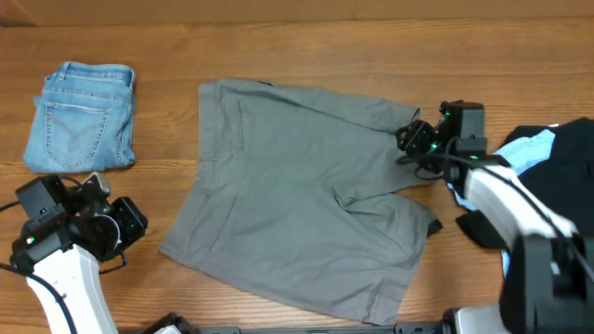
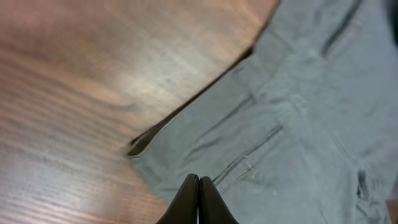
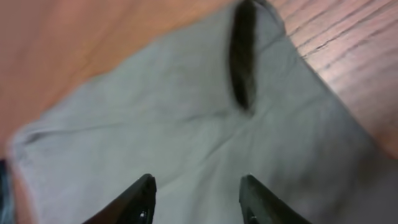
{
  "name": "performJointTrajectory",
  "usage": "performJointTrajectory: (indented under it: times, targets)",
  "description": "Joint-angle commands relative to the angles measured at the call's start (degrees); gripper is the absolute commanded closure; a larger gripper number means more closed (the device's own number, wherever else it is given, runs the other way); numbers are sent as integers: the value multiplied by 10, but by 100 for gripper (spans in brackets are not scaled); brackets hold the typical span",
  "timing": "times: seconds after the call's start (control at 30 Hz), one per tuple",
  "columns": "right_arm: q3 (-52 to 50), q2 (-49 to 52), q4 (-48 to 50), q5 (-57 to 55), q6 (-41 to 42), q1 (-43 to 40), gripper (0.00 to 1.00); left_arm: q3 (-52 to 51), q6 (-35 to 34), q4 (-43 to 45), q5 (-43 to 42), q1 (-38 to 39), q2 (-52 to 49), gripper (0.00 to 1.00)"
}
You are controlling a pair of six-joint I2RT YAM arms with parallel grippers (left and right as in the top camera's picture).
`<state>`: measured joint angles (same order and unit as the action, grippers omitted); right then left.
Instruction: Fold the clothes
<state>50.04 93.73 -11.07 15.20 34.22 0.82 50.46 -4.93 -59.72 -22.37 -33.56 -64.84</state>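
The grey shorts (image 1: 297, 204) lie spread flat in the middle of the table, waistband to the left and both legs to the right. My right gripper (image 1: 409, 140) hovers over the hem of the far leg. Seen from the right wrist, the right gripper (image 3: 198, 184) stands open above the grey cloth (image 3: 186, 124), with nothing between its fingers. My left gripper (image 1: 130, 223) sits at the near left, just off the shorts' waistband corner. The left wrist view shows the left gripper (image 2: 199, 182) shut and empty over that corner of the shorts (image 2: 298, 124).
Folded light-blue denim (image 1: 82, 116) lies at the far left. A heap of black (image 1: 566, 158) and sky-blue (image 1: 527, 150) garments sits at the right edge, beside my right arm. Bare wooden table (image 1: 306, 51) runs along the back.
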Motion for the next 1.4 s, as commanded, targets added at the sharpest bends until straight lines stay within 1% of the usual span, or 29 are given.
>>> performJointTrajectory:
  times: [0.0, 0.13, 0.23, 0.3, 0.33, 0.43, 0.6, 0.7, 0.8, 0.87, 0.9, 0.97, 1.0, 1.03, 1.07, 1.13, 1.17, 1.2, 1.23, 1.33, 1.37]
  targets:
    - [35, 101, 44, 4, 0, -10, 49, 18, 38, -3, -31, 29, 20, 95]
    - [68, 149, 88, 21, -2, -11, 48, 18, 46, -1, -29, 63, 20, 95]
    - [71, 154, 115, 25, -2, -10, 49, 18, 48, 5, -25, 86, 19, 95]
    - [70, 156, 123, 25, -2, -10, 50, 18, 48, 10, -25, 97, 20, 95]
    - [70, 158, 124, 24, -1, -10, 52, 18, 48, 12, -25, 102, 20, 95]
    - [70, 169, 125, 22, -2, -10, 53, 18, 47, 15, -26, 108, 20, 95]
    - [71, 178, 134, 41, -2, -10, 74, 18, 45, 17, -22, 108, 20, 95]
    - [74, 172, 170, 125, 3, -14, 87, 18, 45, 17, -14, 108, 19, 95]
    - [91, 164, 203, 171, 52, -23, 92, 18, 45, 16, -14, 108, 20, 95]
    - [107, 163, 258, 155, 93, -27, 92, 18, 45, 16, -14, 108, 20, 95]
    - [112, 166, 310, 118, 113, -28, 92, 18, 45, 17, -14, 108, 19, 95]
    - [114, 167, 399, 49, 142, -28, 74, 18, 45, 16, -14, 108, 20, 94]
    - [115, 167, 431, 23, 153, -26, 70, 18, 45, 13, -14, 108, 20, 94]
    - [115, 167, 450, 11, 154, -26, 67, 18, 45, 10, -14, 108, 19, 94]
    - [116, 167, 462, 3, 154, -26, 62, 18, 45, 6, -14, 108, 20, 94]
    - [115, 167, 454, 12, 153, -26, 30, 18, 46, 3, -14, 108, 19, 94]
    - [115, 167, 438, 17, 153, -29, 27, 18, 47, 2, -14, 108, 20, 94]
    - [115, 167, 418, 20, 150, -31, 31, 18, 47, 2, -14, 108, 20, 93]
    - [115, 167, 404, 25, 140, -33, 37, 18, 47, 2, -14, 108, 20, 93]
    - [115, 166, 344, 80, 76, -38, 44, 18, 48, 1, -14, 108, 20, 91]
    - [115, 165, 315, 98, 56, -38, 45, 18, 48, 1, -14, 108, 19, 91]
